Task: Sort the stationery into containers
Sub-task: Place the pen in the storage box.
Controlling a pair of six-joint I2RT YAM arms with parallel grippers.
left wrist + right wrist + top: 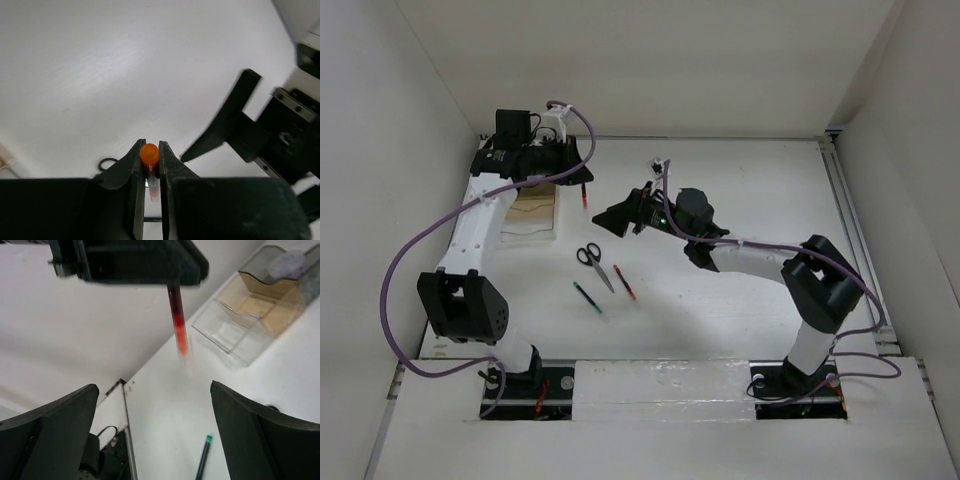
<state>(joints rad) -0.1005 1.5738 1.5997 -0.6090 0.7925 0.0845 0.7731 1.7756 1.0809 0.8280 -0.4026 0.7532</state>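
Status: red pen gripped at box, right pincer spread

**Container.** The clear rectangular plastic box with a brownish interior lies at the far left of the white surface, partly under the left arm. In the right wrist view, a blurred greyish-lilac round cylinder sits in the box's far end. What else the box contains cannot be told.

**Left pincer.** The left pincer is pressed together on a slim red pen with an orange end. The pen hangs from the pincer, just beside the right side of the box and not over it.

**Right pincer.** The right pincer is spread wide and holds nothing. It is near the middle of the surface and faces the held pen, apart from it.

**Items on the surface.** Three items lie between the two arms, apart from each other:
- small black-handled scissors
- a second slim red pen
- a slim dark pen with a green end

All three are well apart from the box
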